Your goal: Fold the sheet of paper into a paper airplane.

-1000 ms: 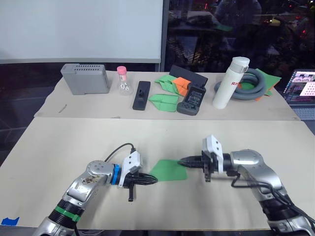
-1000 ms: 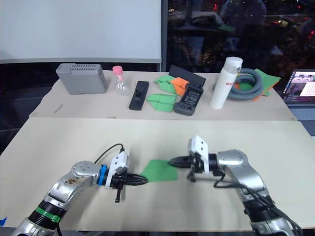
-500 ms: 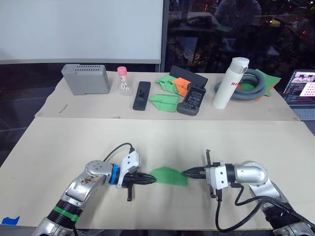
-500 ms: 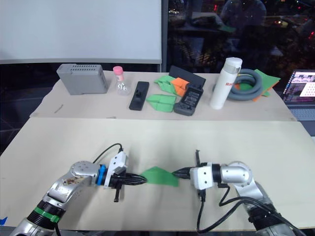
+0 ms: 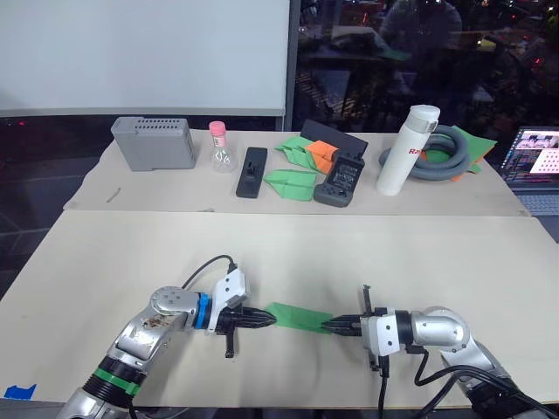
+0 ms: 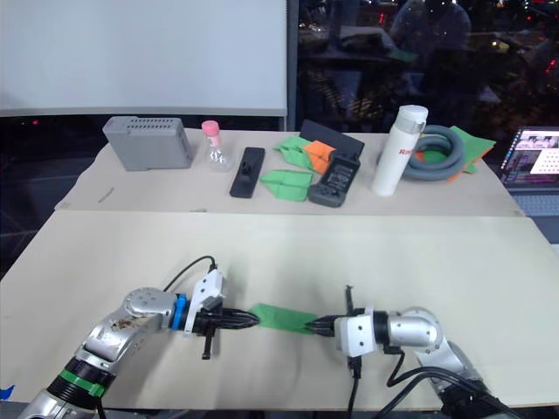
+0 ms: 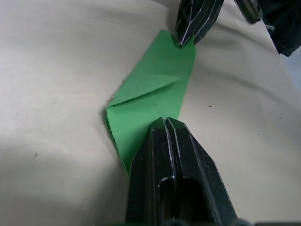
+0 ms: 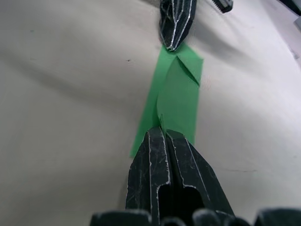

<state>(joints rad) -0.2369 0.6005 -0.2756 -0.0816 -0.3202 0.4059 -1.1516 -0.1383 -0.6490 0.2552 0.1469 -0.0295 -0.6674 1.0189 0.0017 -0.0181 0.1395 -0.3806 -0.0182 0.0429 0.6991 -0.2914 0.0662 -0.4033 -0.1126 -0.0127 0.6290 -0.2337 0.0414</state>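
Right gripper (image 5: 334,326) clamped on right end of folded sheet of paper (image 5: 299,317) | left gripper (image 5: 266,319) clamped on its left end | paper flat on near table (image 5: 393,253) | green paper airplanes (image 5: 291,182) on far table

From where I stand, only broken red letters on the white bottle (image 5: 404,149) show, too partial to read.

Sheet of paper (image 5: 299,317) between left gripper (image 5: 267,320) and right gripper (image 5: 330,326).
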